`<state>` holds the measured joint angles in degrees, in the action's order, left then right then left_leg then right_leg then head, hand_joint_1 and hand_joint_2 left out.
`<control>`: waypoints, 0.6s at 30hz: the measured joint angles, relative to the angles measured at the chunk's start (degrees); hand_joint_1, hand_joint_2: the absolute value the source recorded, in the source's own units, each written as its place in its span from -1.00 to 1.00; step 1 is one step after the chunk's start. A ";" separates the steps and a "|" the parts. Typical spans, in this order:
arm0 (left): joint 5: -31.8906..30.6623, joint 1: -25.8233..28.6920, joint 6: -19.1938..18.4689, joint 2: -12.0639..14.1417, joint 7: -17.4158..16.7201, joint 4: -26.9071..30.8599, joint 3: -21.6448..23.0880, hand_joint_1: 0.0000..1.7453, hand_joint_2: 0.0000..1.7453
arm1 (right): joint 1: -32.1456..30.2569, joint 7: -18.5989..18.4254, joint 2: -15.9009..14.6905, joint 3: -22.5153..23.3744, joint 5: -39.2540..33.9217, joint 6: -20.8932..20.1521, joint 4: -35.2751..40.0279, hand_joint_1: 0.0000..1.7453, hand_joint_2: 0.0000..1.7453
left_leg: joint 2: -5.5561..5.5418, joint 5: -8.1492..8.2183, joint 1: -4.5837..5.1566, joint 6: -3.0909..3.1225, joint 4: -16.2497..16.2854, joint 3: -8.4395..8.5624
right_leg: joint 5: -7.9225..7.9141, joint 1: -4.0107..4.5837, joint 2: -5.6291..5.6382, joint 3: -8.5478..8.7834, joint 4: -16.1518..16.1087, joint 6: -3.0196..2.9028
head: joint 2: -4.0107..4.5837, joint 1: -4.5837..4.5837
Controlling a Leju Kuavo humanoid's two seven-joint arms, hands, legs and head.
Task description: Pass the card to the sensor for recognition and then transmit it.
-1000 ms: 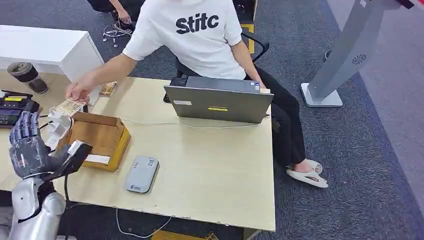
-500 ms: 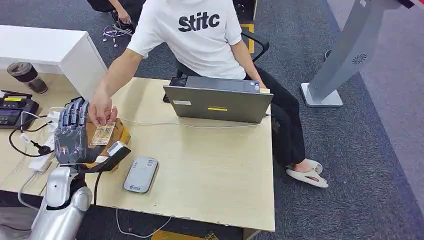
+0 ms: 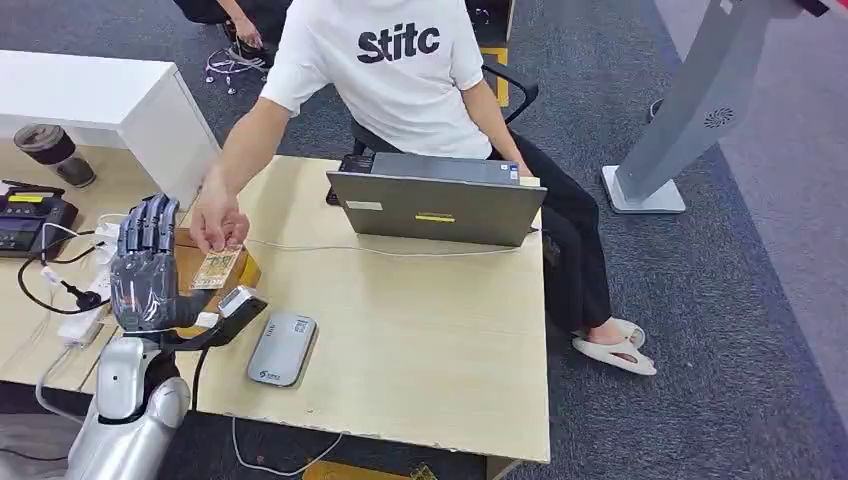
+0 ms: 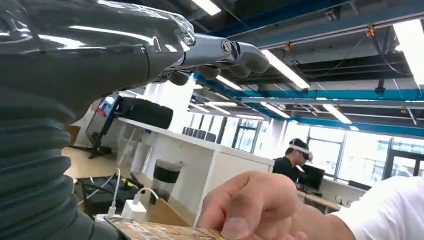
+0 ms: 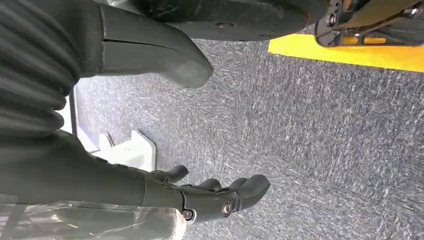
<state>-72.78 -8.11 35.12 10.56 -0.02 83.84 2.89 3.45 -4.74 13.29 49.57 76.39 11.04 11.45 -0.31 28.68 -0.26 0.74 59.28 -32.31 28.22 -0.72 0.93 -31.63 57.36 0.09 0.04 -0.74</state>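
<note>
1 card (image 3: 216,268) in a person's hand (image 3: 217,222), beside left hand (image 3: 148,268), fingers (image 3: 147,225) spread.

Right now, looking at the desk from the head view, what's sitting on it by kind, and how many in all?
Laptop: 1
Grey card sensor: 1
Cardboard box: 1
Desk phone: 1
Coffee cup: 1
White charger plugs: 2
Total: 7, not counting the card a person's hand holds out at the left robot hand.
</note>
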 joint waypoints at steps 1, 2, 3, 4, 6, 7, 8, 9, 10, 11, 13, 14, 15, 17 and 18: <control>0.00 0.00 0.00 0.00 0.00 0.00 0.00 0.16 1.00 | 0.00 0.00 0.00 0.00 0.00 -0.02 0.00 -1.00 1.00 | 0.00 0.00 0.00 0.00 0.00 0.00 | 0.00 0.00 0.00 0.00 0.00 0.00 | 0.00 -0.02; 0.00 0.00 0.02 0.00 0.00 0.00 0.02 1.00 1.00 | 0.00 0.00 0.00 0.00 0.00 0.00 0.00 -1.00 1.00 | 0.00 0.00 0.00 0.00 0.00 0.00 | 0.00 0.00 0.00 0.00 0.00 0.00 | 0.00 0.00; 0.02 0.01 0.04 0.00 0.00 0.00 0.02 1.00 1.00 | 0.00 0.00 0.00 0.00 0.00 0.00 0.00 -1.00 1.00 | 0.00 0.00 0.00 0.00 0.00 0.00 | 0.00 0.00 0.00 0.00 0.00 0.00 | 0.00 -0.02; 0.22 0.04 0.20 0.00 0.00 0.00 0.02 1.00 1.00 | 0.00 0.00 0.00 0.00 0.02 0.00 0.00 -1.00 1.00 | 0.00 0.00 0.00 0.00 0.00 0.00 | 0.00 0.00 0.00 0.00 0.00 0.00 | 0.00 -0.02; 0.39 0.13 0.81 0.00 0.11 0.02 0.02 1.00 1.00 | 0.00 0.00 0.00 -0.02 0.04 0.00 0.00 -1.00 1.00 | 0.00 0.00 0.00 0.00 0.00 0.00 | 0.00 0.00 0.00 0.00 0.00 0.00 | 0.00 -0.02; 0.52 0.18 1.07 0.00 0.17 0.02 0.02 1.00 1.00 | 0.00 0.00 0.00 -0.04 0.04 0.00 0.00 -1.00 1.00 | 0.00 0.00 0.00 0.00 0.00 0.00 | 0.00 0.00 0.00 0.00 0.00 0.00 | 0.00 -0.02; 0.66 0.26 1.16 0.00 0.24 0.02 0.02 1.00 1.00 | -0.01 0.00 0.00 -0.07 0.04 0.00 0.00 -1.00 1.00 | 0.00 0.00 0.00 0.00 0.00 0.00 | 0.00 0.00 0.00 0.00 0.00 0.00 | 0.00 -0.02; 0.81 0.32 1.25 0.00 0.39 0.02 0.02 1.00 1.00 | -0.01 0.00 0.00 -0.09 0.04 0.00 0.00 -1.00 1.00 | 0.00 0.00 0.00 0.00 0.00 0.00 | 0.00 0.00 0.00 0.00 0.00 0.00 | 0.00 -0.02; 1.26 0.40 1.38 0.00 0.57 0.02 0.02 1.00 1.00 | -0.01 0.00 0.00 -0.17 0.04 0.00 0.00 -1.00 1.00 | 0.00 0.00 0.00 0.00 0.00 -0.01 | 0.00 0.00 0.00 0.00 0.00 0.00 | 0.00 -0.02; 1.59 0.47 1.46 -0.02 0.68 0.02 0.02 1.00 1.00 | -0.01 0.00 0.00 -0.22 0.04 0.00 0.00 -1.00 1.00 | 0.00 0.00 0.00 0.00 0.00 -0.01 | 0.00 0.00 0.00 0.00 0.00 0.00 | 0.00 -0.02; 2.38 0.69 1.62 0.00 1.20 0.02 0.02 1.00 1.00 | -0.02 0.11 0.00 -0.42 0.04 0.00 0.00 -1.00 1.00 | 0.00 0.00 0.00 0.00 0.00 -0.01 | 0.00 0.00 0.00 0.00 0.00 0.00 | 0.00 0.00; 2.64 0.77 1.64 -0.02 1.42 0.00 0.02 1.00 1.00 | -0.02 0.15 0.00 -0.46 0.06 0.00 0.00 -1.00 1.00 | 0.00 0.00 0.00 0.00 0.00 -0.02 | 0.00 0.00 0.00 -0.01 0.00 0.00 | 0.00 -0.02; 3.06 0.81 1.64 -0.07 1.71 0.00 0.02 1.00 1.00 | -0.01 0.15 0.00 -0.48 0.04 0.00 0.00 -1.00 1.00 | 0.00 0.00 0.00 0.00 0.00 -0.02 | 0.00 0.00 0.00 -0.01 0.00 0.00 | 0.00 -0.02; 3.52 0.81 1.75 -0.13 1.92 0.02 0.02 1.00 1.00 | -0.01 0.15 0.00 -0.52 0.07 0.00 0.00 -1.00 1.00 | 0.00 0.00 0.01 0.00 0.00 -0.02 | 0.00 0.00 0.01 -0.01 0.00 0.00 | 0.00 0.00; 3.63 0.85 1.75 -0.20 1.99 0.02 0.02 1.00 1.00 | -0.02 0.17 0.00 -0.55 0.07 0.00 0.00 -1.00 1.00 | 0.00 0.00 0.01 0.00 0.00 -0.02 | 0.00 0.00 0.01 -0.01 0.00 0.00 | 0.00 -0.02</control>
<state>-69.16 -7.26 36.87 10.36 1.97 83.86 2.91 3.43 -4.57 13.29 49.03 76.46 11.04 11.45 -0.31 28.68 -0.25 0.75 59.28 -32.33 28.22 -0.72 0.93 -31.64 57.36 0.09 0.04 -0.76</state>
